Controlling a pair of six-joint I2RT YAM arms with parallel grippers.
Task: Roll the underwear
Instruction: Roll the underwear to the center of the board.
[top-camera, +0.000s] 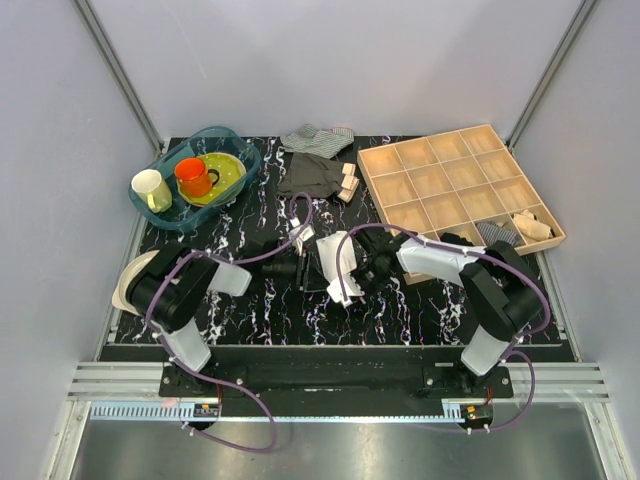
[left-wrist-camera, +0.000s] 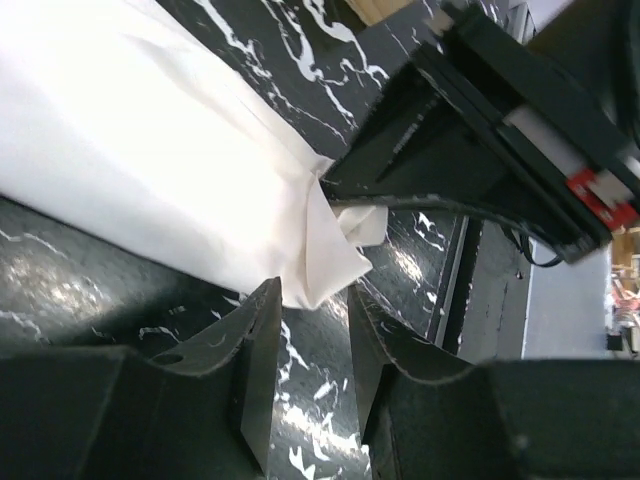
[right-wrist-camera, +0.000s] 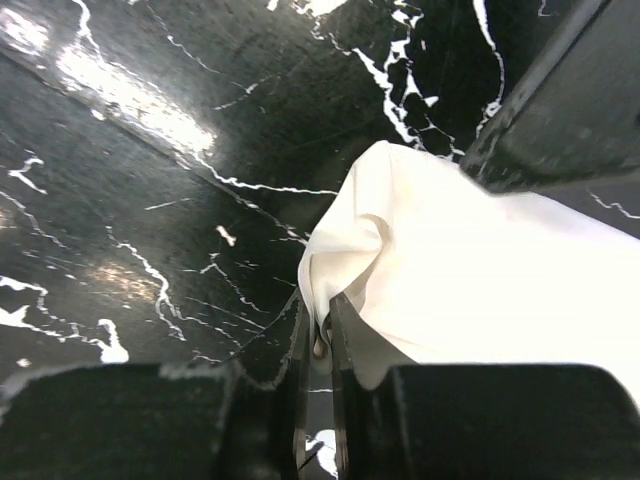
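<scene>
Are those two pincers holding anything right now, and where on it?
The right pincer pinches the white underwear by a bunched edge; the left pincer stands open, holding nothing.

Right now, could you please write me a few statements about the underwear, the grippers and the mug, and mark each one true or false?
1. The underwear lies on the black marbled table between the two grippers. True.
2. The right gripper pinches an edge of the underwear. True.
3. The left gripper is clamped shut on the underwear. False: its fingers stand apart, and a corner of the cloth lies at their tips, ungripped.
4. The orange mug stands on the bare table. False: it stands inside the blue basin.
</scene>
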